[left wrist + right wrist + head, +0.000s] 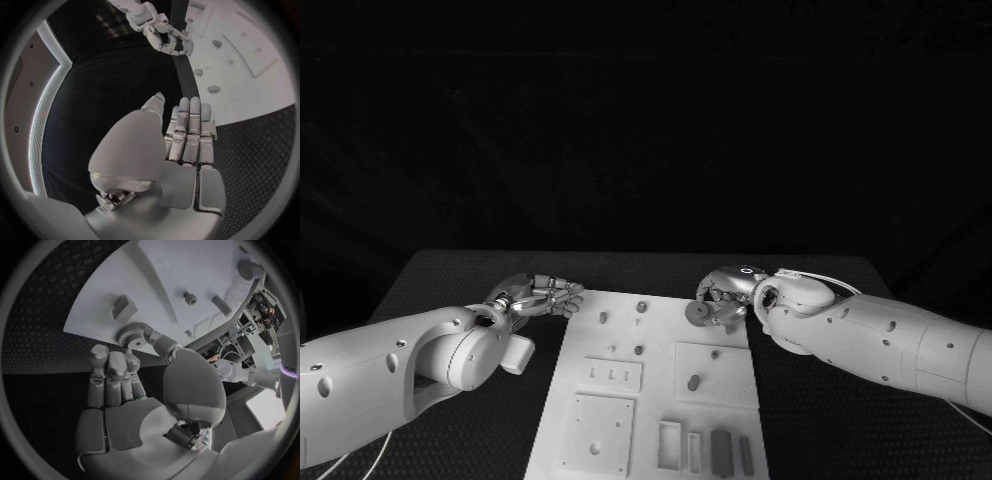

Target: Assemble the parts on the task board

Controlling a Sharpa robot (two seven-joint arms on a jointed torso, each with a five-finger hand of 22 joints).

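Where the black table shows its fine dimpled texture, you see the flat white task board lying lengthwise at its middle, with darkness behind. Your right hand hovers over the board's far right corner, pinching a round toothed gear between thumb and fingertips. Your left hand sits at the far left corner, fingers straight and together, holding nothing. Small grey parts lie beside empty frames along the near edge, and little pegs stand farther up.
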